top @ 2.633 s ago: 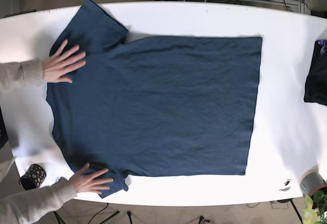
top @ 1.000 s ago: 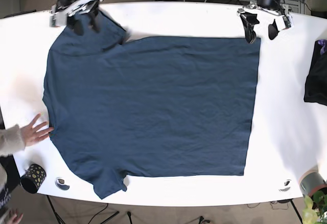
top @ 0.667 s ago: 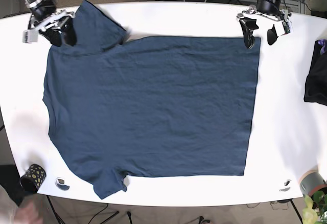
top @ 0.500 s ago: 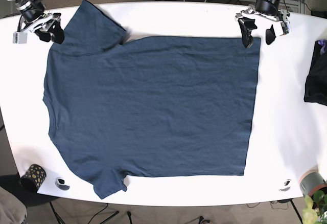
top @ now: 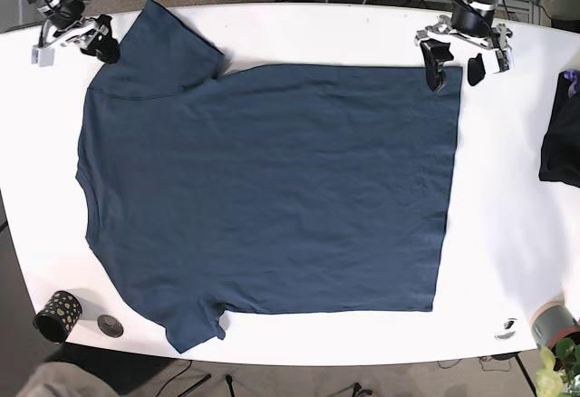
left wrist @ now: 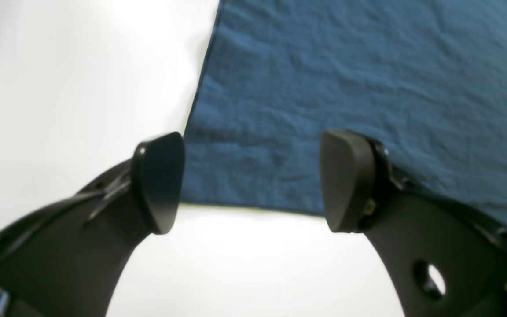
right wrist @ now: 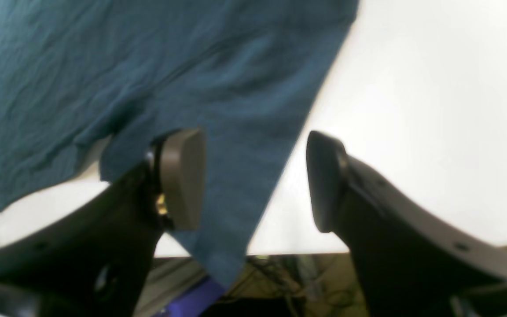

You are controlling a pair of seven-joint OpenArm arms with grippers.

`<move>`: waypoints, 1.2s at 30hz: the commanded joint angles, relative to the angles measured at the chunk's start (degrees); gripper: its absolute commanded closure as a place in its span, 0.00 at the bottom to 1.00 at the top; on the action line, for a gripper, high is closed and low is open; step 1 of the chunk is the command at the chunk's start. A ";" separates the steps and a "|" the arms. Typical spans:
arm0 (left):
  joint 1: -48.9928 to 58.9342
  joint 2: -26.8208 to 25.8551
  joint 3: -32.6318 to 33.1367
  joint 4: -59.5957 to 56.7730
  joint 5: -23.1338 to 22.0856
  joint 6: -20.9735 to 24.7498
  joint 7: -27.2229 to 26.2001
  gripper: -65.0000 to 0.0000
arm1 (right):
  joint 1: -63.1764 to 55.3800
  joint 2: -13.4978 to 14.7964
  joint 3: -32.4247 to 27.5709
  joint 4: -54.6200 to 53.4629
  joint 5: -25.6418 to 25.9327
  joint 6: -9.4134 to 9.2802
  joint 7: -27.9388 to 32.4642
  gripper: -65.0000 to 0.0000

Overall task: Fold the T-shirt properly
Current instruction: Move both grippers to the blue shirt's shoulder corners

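While the base view takes in the whole white table (top: 299, 30), it shows the blue T-shirt (top: 272, 188) spread flat across the middle of it, collar end toward that view's left, hem toward its right, one sleeve pointing to the far left corner and the other to the near edge. At the hem's far corner sits the left gripper (top: 456, 60), jaws wide apart, one finger over the cloth and the other over bare table. Its wrist camera adds what the overhead cannot: the hem corner (left wrist: 192, 193) lies flat between the two dark pads (left wrist: 159, 180), nearer the left-hand one, with wrinkled cloth running away beyond them; neither pad touches the fabric. The right gripper (top: 74, 36) is at the table's far left corner, just beside the far sleeve (top: 168, 43). From above its opening is hard to judge; the right wrist view shows its fingers (right wrist: 183, 176) spread wide with nothing between them but the sleeve's edge passing below, and blurred cables past the table rim. Only the base view shows the dark garment (top: 562, 139) at the right edge, the speckled cup (top: 57, 314) at the near left corner and a small plant (top: 557, 370) at the near right
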 commanded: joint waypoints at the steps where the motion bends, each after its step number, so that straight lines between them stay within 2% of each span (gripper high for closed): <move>1: -0.86 -0.25 -0.23 1.00 -0.18 -0.30 -0.95 0.31 | -0.98 -0.02 0.16 0.08 1.05 0.50 0.26 0.46; 6: -1.21 -0.25 -0.23 1.00 -0.18 -0.30 0.37 0.31 | -1.34 -0.64 -3.97 -1.06 0.96 0.50 0.00 0.46; 12: -1.21 -0.25 -0.23 1.00 -0.18 -0.30 0.37 0.31 | -1.34 -2.13 -4.32 -2.65 0.88 0.15 0.26 0.46; 21: -1.21 -0.25 -0.23 1.00 -0.09 -0.30 0.37 0.31 | -0.98 -2.57 -4.41 -2.21 -3.87 0.50 0.08 0.46; 27: -2.35 -0.25 -0.32 1.00 -0.27 -0.30 0.45 0.31 | -1.25 -4.42 -7.84 -2.12 -4.05 0.50 0.00 0.46; 31: -2.62 0.28 -2.60 1.17 -1.06 -0.30 4.15 0.31 | -1.25 -4.68 -7.84 -2.12 -4.14 0.41 0.00 0.47; 34: -4.81 0.72 -6.12 1.08 -5.10 -0.30 7.40 0.31 | -1.25 -4.68 -7.84 -2.12 -4.14 0.41 0.00 0.54; 36: -6.31 0.72 -8.67 0.56 -8.36 -0.30 10.74 0.31 | -1.25 -4.68 -7.84 -2.12 -4.14 0.41 0.00 0.68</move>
